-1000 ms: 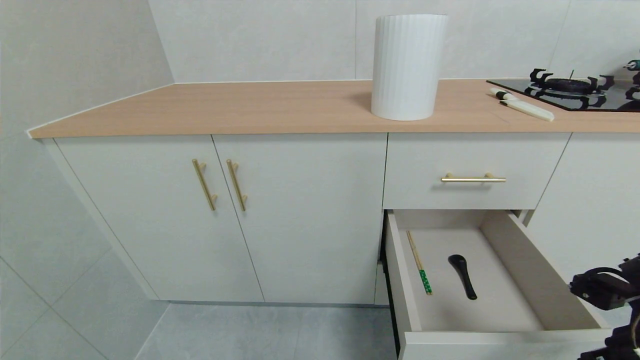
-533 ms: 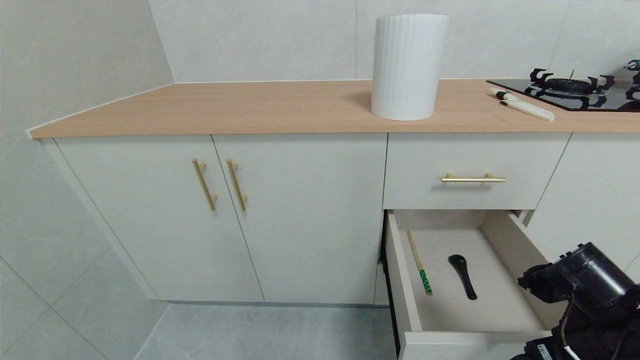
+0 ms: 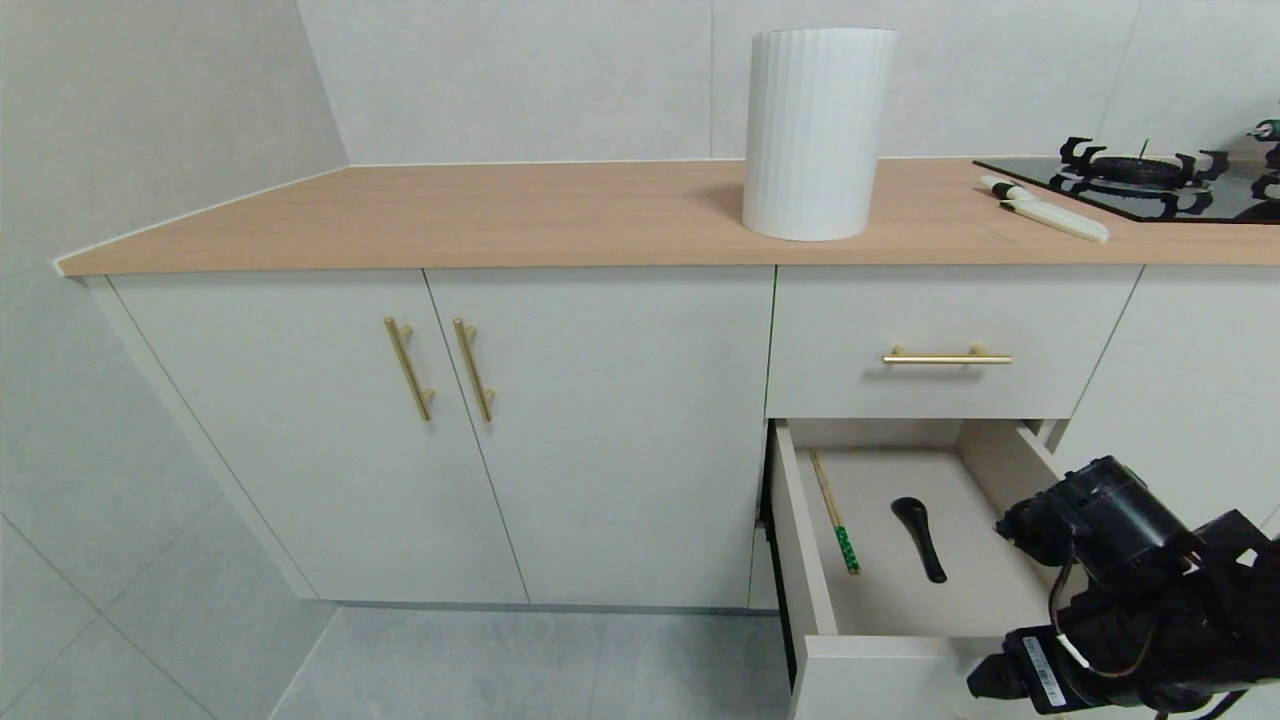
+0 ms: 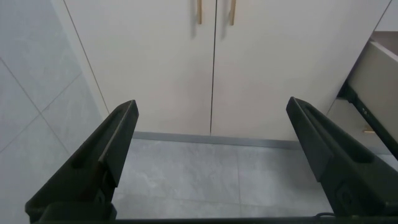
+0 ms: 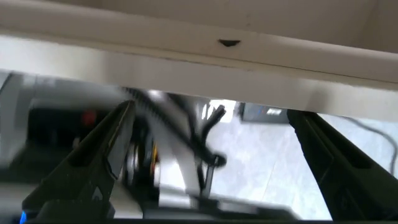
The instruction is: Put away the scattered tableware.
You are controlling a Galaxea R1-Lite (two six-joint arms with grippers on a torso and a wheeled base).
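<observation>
The lower drawer [image 3: 798,540] stands partly open at the lower right of the cabinet. Inside it lie a pair of wooden chopsticks [image 3: 833,511] with green ends and a black spoon [image 3: 919,537]. On the counter by the stove lies a white knife [image 3: 1045,209]. My right arm [image 3: 1110,570] is at the drawer's front right corner. In the right wrist view my right gripper [image 5: 211,115] is open, with the drawer's white front [image 5: 199,56] close before it. My left gripper [image 4: 211,107] is open and holds nothing, low in front of the cabinet doors [image 4: 214,56].
A tall white ribbed cylinder [image 3: 817,133] stands on the wooden counter [image 3: 500,215]. A gas stove [image 3: 1140,180] sits at the far right. The upper drawer [image 3: 945,357] is shut, and so are the two doors [image 3: 440,370]. Grey tiled floor [image 3: 500,665] lies below.
My right arm has come left against the drawer front. The drawer has slid a little way in, carrying the chopsticks and spoon back.
</observation>
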